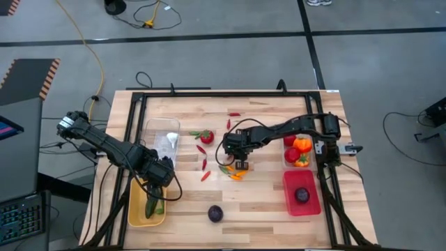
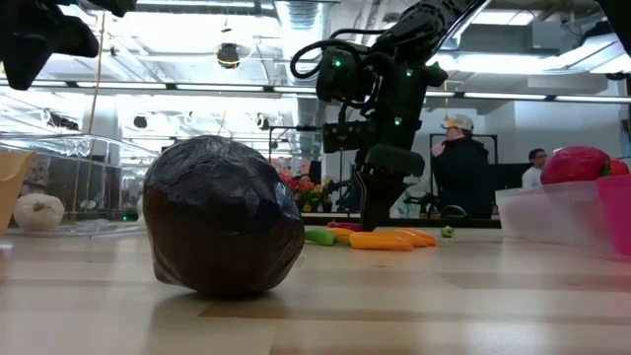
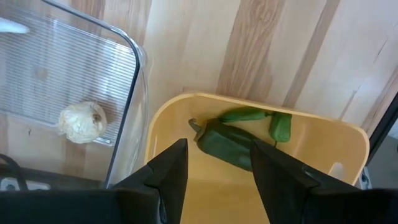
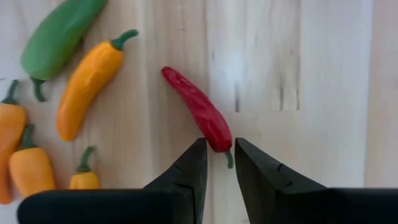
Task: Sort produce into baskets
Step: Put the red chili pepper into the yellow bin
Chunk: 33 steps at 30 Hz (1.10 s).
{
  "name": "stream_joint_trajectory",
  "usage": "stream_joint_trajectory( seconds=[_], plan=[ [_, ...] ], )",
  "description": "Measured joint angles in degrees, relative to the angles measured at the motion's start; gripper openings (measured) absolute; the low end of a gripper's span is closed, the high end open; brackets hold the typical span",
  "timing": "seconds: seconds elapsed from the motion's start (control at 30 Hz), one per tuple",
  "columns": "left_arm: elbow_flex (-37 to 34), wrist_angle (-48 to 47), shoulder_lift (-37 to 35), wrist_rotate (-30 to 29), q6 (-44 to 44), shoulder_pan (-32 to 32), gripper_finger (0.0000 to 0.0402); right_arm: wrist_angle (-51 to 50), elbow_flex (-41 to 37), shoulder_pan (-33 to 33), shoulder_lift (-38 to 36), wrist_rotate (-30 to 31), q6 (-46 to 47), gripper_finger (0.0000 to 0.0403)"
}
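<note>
My right gripper (image 1: 237, 162) (image 4: 217, 163) points down at the table's middle, part open around a thin red chilli (image 4: 198, 107) beside a cluster of orange chillies (image 4: 90, 81) and a green one (image 4: 59, 28). My left gripper (image 1: 162, 176) (image 3: 217, 168) is open and empty over the far end of the yellow bin (image 1: 136, 209) (image 3: 311, 127). Green chillies (image 3: 227, 142) lie in that bin. A white garlic (image 3: 82, 121) lies in the clear bin (image 1: 162, 138). A dark purple round (image 1: 301, 195) sits in the red bin (image 1: 289, 206). My right gripper has the red chilli's stem end (image 4: 219, 142) between its two fingertips, coming from above and pointing down. The fingers lie across the chilli. The chilli lies flat on the table, and its other end (image 4: 169, 73) points away from the fingers.
A second dark purple round (image 1: 215, 213) (image 2: 222, 229) lies on the table near the front edge. A tomato (image 1: 207, 136) and loose red chillies (image 1: 204, 167) lie between the clear bin and my right gripper. Tomatoes and an orange pepper (image 1: 301, 145) sit by the red bin's far end.
</note>
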Motion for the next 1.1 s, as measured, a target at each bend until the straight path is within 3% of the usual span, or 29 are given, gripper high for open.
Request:
stream_joint_trajectory(
  seconds=[0.23,0.77,1.1],
  plan=[
    [0.00,0.04,0.00,-0.12,0.00,0.00,0.0159,0.02,0.00,0.03,0.00,-1.39,0.02,0.0105],
    [0.00,0.16,0.00,-1.93,0.08,0.00,0.0159,0.54,0.04,0.01,0.00,-1.37,0.11,0.0040],
    [-0.02,6.24,0.00,-4.75,0.94,0.00,0.0159,0.85,0.04,0.10,0.02,-2.02,0.00,0.0024]
  ],
)
